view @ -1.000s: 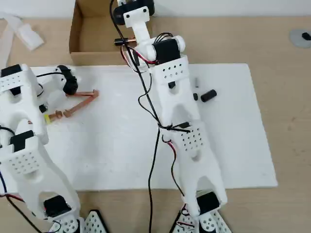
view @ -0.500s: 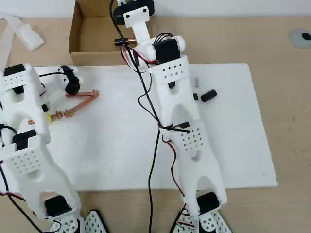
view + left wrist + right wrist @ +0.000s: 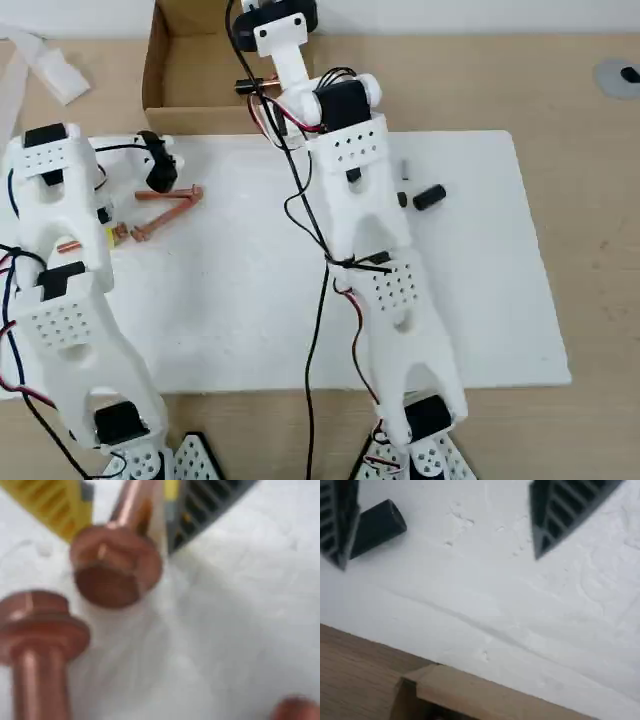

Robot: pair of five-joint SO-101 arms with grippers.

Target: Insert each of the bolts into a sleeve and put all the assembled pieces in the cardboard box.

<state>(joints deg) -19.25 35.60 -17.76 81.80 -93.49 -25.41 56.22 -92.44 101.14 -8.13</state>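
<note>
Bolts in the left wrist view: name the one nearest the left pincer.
The bolt whose shaft runs into the left pincer; the other two lie apart.

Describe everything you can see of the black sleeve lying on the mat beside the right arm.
The black sleeve is a short, matte cylinder, plastic or rubber by its look. It lies on its side on the white mat, slanted, just off the right arm's outer side, and nothing grips it. A smaller dark piece sits close by, apart from it.
</note>
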